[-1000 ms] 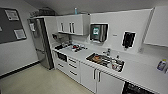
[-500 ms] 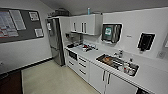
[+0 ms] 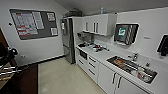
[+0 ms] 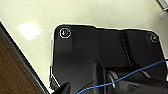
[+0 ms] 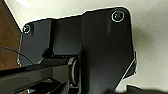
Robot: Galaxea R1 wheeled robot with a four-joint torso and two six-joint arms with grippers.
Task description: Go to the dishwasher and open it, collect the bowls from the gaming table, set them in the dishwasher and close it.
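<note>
I am looking into a kitchen in the head view. Under the white counter (image 3: 105,56), right beside the tall steel fridge (image 3: 67,40), is a built-in appliance with a dark front. It appears to be the dishwasher (image 3: 82,54), and its front is shut. The bowls are out of view, but the edge of the gaming table shows at the near left. Both wrist views look down past the robot's dark plate onto pale floor, with brown wood along one edge.
White drawers and cabinet doors (image 3: 110,77) run under the counter, which holds a sink (image 3: 131,67) with dishes. Wall cupboards (image 3: 98,23) hang above. A noticeboard (image 3: 33,23) is on the left wall. Dark equipment and a wooden edge (image 3: 7,70) crowd the near left. Pale floor (image 3: 62,77) lies ahead.
The whole head picture has shifted: the camera has swung left, so the noticeboard shows more fully and the counter sits further right. Nothing in the kitchen has moved.
</note>
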